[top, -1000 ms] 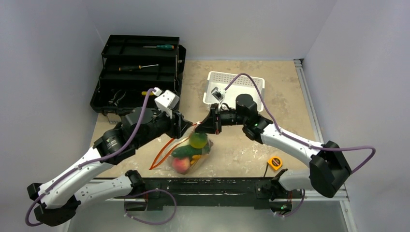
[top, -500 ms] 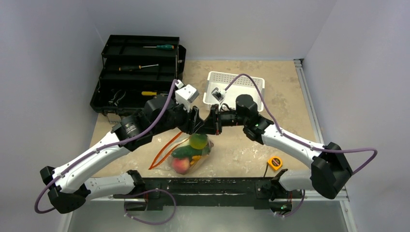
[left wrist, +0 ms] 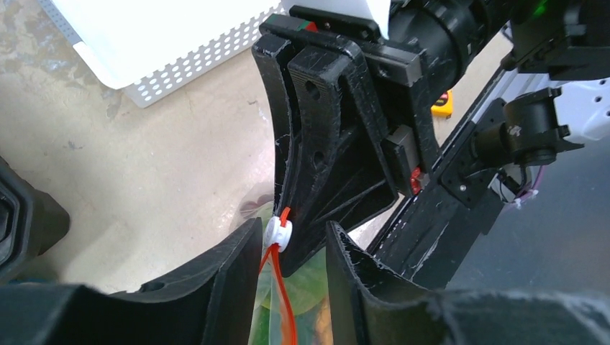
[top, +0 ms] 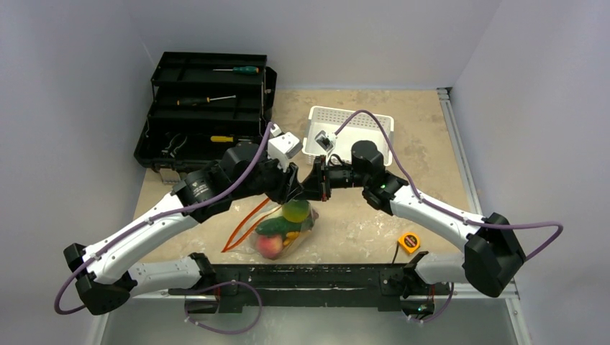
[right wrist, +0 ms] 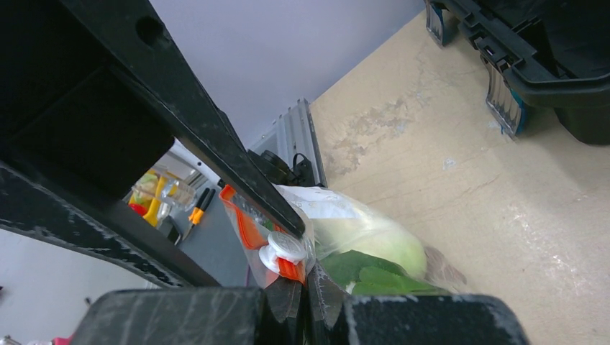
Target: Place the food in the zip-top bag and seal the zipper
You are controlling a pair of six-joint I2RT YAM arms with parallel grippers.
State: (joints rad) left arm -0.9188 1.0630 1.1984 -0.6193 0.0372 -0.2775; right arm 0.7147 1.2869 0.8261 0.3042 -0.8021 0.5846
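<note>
Grey walls close in a beige table (top: 431, 144). At 10 o'clock sits a black toolbox (top: 205, 108) holding screwdrivers (top: 237, 70). Toward 6 o'clock from the table's middle lies the zip-top bag (top: 284, 233), with food inside: a green cabbage (top: 295, 210), a cucumber (top: 277, 225) and a peach (top: 269, 245).

The left claw (left wrist: 293, 233) is closing, its fingers straddling the white slider (left wrist: 279, 233) on the orange-red zipper (left wrist: 288, 323). Facing it tip to tip, the right claw (right wrist: 306, 284) is clenched on the zip-top bag's mouth just beside the slider.

A white basket (top: 374, 122) stands at 1 o'clock and a yellow tape measure (top: 408, 242) at 4 o'clock.
</note>
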